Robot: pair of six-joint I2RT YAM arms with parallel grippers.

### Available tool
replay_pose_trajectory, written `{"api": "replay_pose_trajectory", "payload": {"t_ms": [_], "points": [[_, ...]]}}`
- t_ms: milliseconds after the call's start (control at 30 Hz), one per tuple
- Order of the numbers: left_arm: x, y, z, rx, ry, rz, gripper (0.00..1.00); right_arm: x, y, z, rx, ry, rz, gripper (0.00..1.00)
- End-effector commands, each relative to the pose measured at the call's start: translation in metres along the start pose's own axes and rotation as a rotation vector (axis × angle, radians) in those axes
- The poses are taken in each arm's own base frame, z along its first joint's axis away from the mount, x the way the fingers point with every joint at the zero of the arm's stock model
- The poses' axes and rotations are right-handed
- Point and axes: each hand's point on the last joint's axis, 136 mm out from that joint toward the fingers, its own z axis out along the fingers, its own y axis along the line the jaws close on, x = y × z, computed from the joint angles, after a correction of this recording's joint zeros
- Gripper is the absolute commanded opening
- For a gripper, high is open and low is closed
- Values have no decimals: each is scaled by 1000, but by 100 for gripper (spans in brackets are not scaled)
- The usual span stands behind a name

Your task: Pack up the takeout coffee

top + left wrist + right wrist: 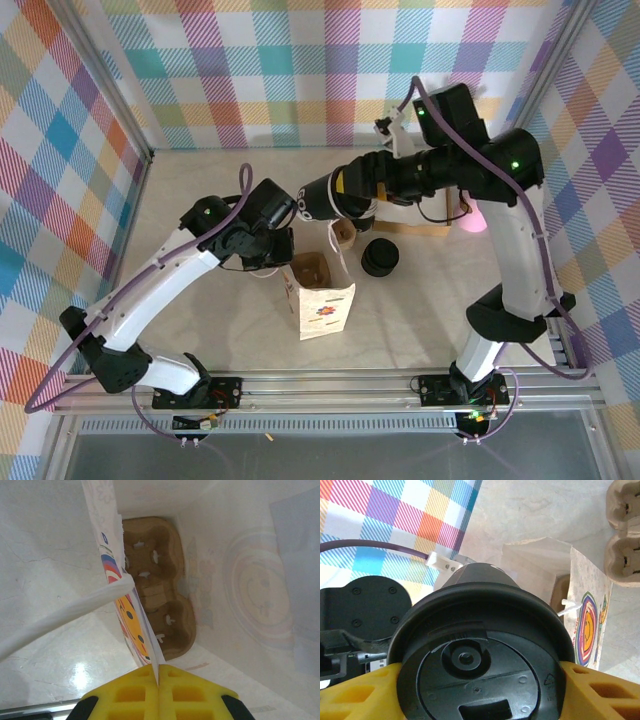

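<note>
The takeout coffee (479,655), a dark cup under a round black lid, lies on its side in my right gripper (480,692), whose yellow fingers (600,692) press both sides of the lid. In the top view this cup (318,204) hangs just behind the open white paper bag (322,300). My left gripper (158,677) is shut on the bag's left wall edge and holds the mouth open. A brown cardboard cup carrier (160,580) lies in the bottom of the bag.
A low stack of black lids (380,257) stands right of the bag. A second cardboard carrier (624,530) sits behind the bag. A flat brown board (425,228) and a pink object (472,221) lie at the back right. Checked walls surround the table.
</note>
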Motion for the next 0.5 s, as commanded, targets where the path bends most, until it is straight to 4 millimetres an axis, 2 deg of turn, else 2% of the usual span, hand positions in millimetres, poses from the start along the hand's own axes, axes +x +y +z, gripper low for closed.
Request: {"api": "replay_pose_trajectory", "payload": {"t_ms": [0, 133, 233, 467], "points": [[-3, 0, -9, 36, -66, -26, 0, 2, -4, 13, 38, 24, -12, 38], [-3, 5, -11, 55, -102, -34, 0, 8, -11, 31, 103, 63, -31, 37], [-3, 8, -15, 73, -131, -42, 17, 10, -15, 40, 133, 84, -30, 37], [-5, 13, -24, 107, -191, -25, 35, 15, -18, 62, 202, 109, -74, 36]]}}
